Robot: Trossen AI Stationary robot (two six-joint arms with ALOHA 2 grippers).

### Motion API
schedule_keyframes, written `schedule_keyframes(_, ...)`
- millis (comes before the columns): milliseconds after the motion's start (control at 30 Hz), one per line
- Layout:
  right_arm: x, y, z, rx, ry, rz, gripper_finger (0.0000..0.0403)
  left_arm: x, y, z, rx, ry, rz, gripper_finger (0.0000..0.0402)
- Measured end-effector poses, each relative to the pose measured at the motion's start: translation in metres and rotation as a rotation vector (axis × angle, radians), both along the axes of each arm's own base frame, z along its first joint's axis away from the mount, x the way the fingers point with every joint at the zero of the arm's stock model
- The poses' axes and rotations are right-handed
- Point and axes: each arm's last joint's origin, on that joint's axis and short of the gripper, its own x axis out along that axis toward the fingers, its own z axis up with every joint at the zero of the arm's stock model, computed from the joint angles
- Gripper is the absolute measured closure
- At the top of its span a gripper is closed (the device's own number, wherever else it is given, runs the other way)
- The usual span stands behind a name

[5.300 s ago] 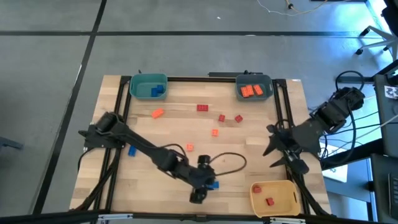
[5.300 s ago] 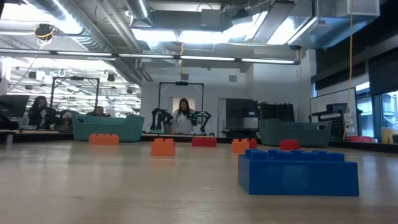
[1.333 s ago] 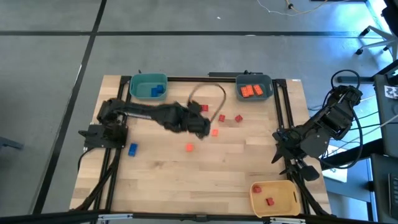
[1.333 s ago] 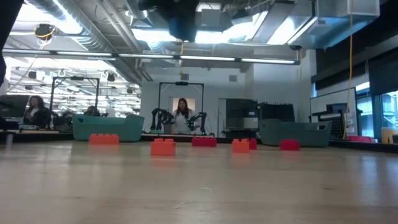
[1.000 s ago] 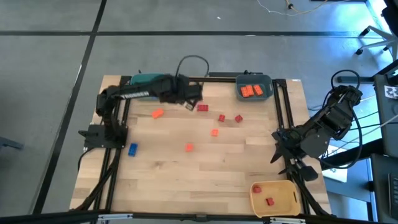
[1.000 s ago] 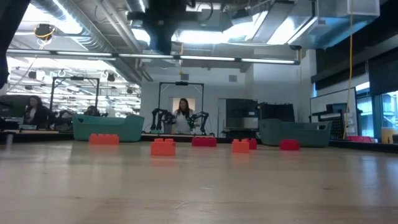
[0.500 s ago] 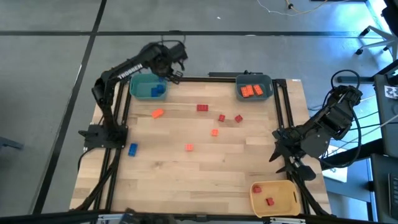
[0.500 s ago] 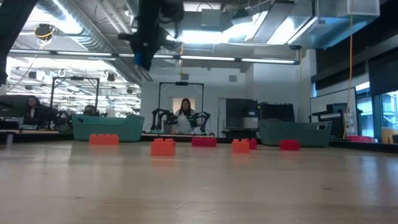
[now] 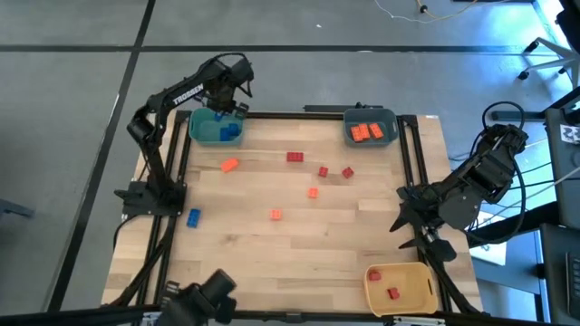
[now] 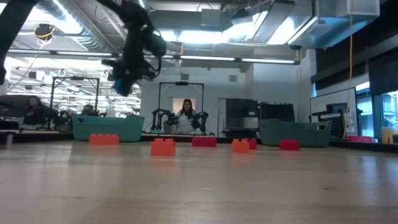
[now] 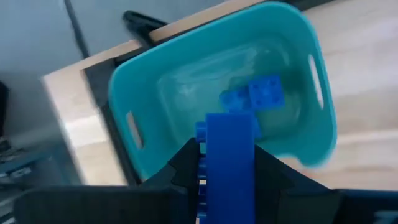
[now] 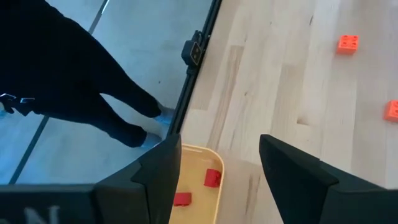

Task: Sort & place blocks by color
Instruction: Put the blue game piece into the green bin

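The left pincer hangs over the teal bin at the counter's far left corner, clamped on a blue block. The risk I see is a drop from this height: the block could bounce off the two blue blocks already inside, or clip the rim and land outside. The right pincer waits with its fingers spread wide and empty beside the yellow bin. The left wrist view shows the block between the fingers and lined up over the bin's middle; the high view alone shows what is left, a loose blue block near the left edge with orange and red ones scattered mid-counter.
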Motion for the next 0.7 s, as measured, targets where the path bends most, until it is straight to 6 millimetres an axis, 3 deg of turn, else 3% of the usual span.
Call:
schedule_keyframes(300,0.001,-0.001,0.000,0.018,0.005,-0.082,0.0185,-0.030,0.032,-0.060,0.019,-0.120,0.097,0.0322)
schedule_keyframes(700,0.002,-0.002,0.000,0.049,0.012,-0.182,0.0185,-0.050,0.032,-0.110,0.014,-0.181,0.139,0.0322)
